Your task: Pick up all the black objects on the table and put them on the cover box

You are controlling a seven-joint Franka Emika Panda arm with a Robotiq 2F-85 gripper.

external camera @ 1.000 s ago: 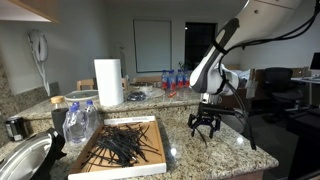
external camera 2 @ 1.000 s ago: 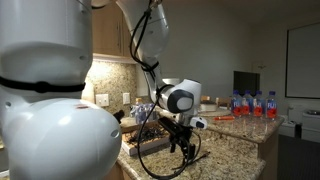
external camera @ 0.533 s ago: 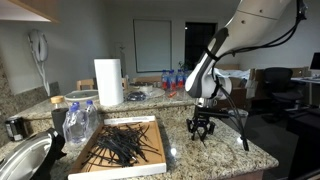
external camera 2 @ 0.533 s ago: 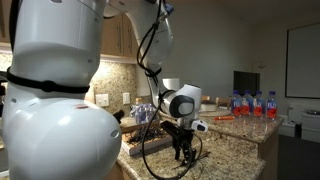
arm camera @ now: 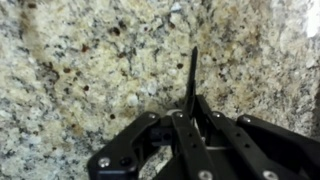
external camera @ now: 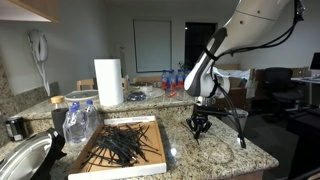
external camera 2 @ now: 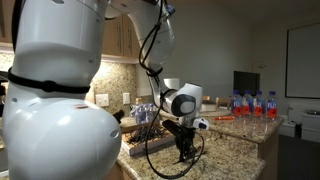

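Wrist view, fingers (arm camera: 177,128) pinching black strip (arm camera: 191,75)

Surface (external camera: 215,152) around fingers (arm camera: 178,130): bare granite, open on all sides seen. Cover box (external camera: 165,150), heaped with black strips (external camera: 125,145), lies near, apart from fingers. Plastic bottles (external camera: 80,122) and paper towel roll (external camera: 108,82) stand upright past box. Metal bowl (external camera: 22,160) beside bottles, well apart.

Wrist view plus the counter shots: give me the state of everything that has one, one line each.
Claw: shut on a black strip.
Held black strip: pinched at one end, the rest pointing out over the granite counter.
Cover box: lying flat, holding a pile of black strips.
Paper towel roll: upright.
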